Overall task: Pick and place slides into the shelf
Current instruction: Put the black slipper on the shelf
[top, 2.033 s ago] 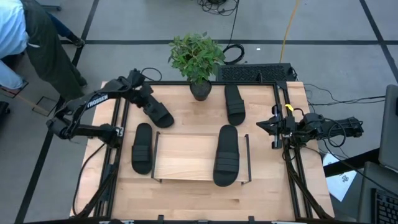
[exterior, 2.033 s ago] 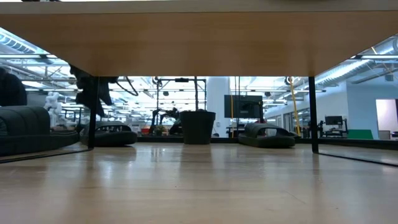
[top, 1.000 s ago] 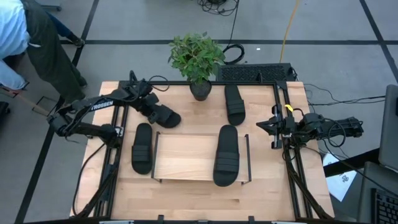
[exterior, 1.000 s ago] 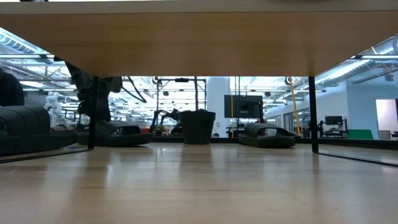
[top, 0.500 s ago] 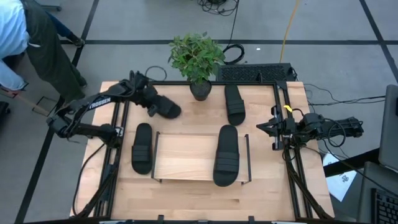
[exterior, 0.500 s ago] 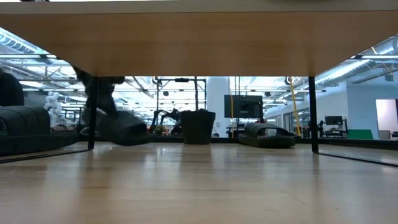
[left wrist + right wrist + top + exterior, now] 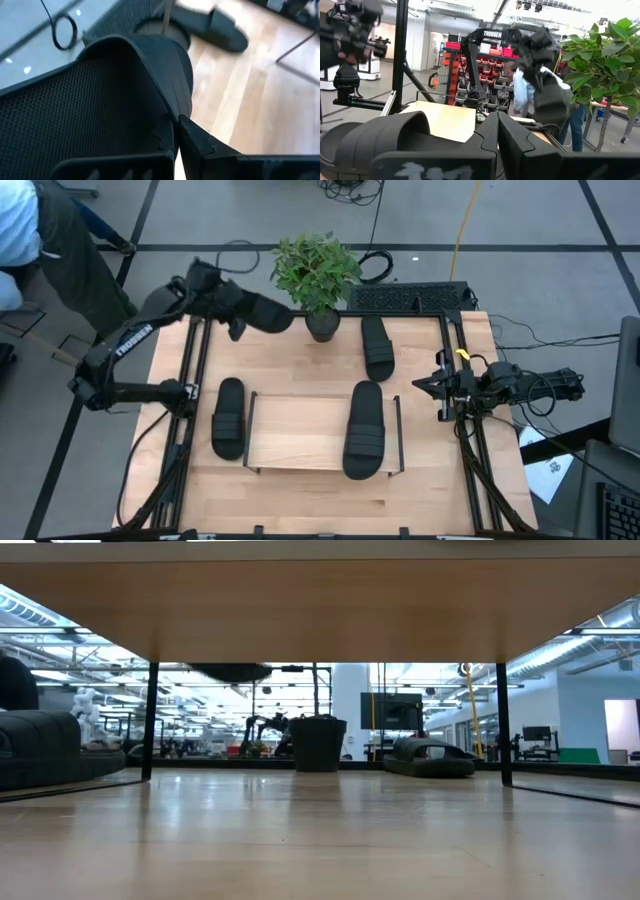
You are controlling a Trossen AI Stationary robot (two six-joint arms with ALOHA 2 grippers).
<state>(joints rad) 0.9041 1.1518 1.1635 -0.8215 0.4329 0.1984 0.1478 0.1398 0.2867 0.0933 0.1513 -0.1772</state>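
The left claw (image 7: pixel 232 315) is clenched on a matte black ribbed slide (image 7: pixel 262 313), held in the air above the bench's (image 7: pixel 300 490) far left corner, beside the potted plant (image 7: pixel 316 275). One slide (image 7: pixel 365 429) lies on the low light-wood shelf (image 7: pixel 300 435). The right claw (image 7: pixel 420 383) waits clenched at the bench's right edge.

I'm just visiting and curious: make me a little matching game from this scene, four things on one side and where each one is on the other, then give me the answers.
Things
1. slide in the left gripper
2. slide on the shelf
3. potted plant
4. right gripper

Places
A. at the table's right edge, shut, waiting
B. lying on the light wood board
C. lifted off the table, near the far left corner
D. standing at the far edge, middle

Pairs: 1-C, 2-B, 3-D, 4-A
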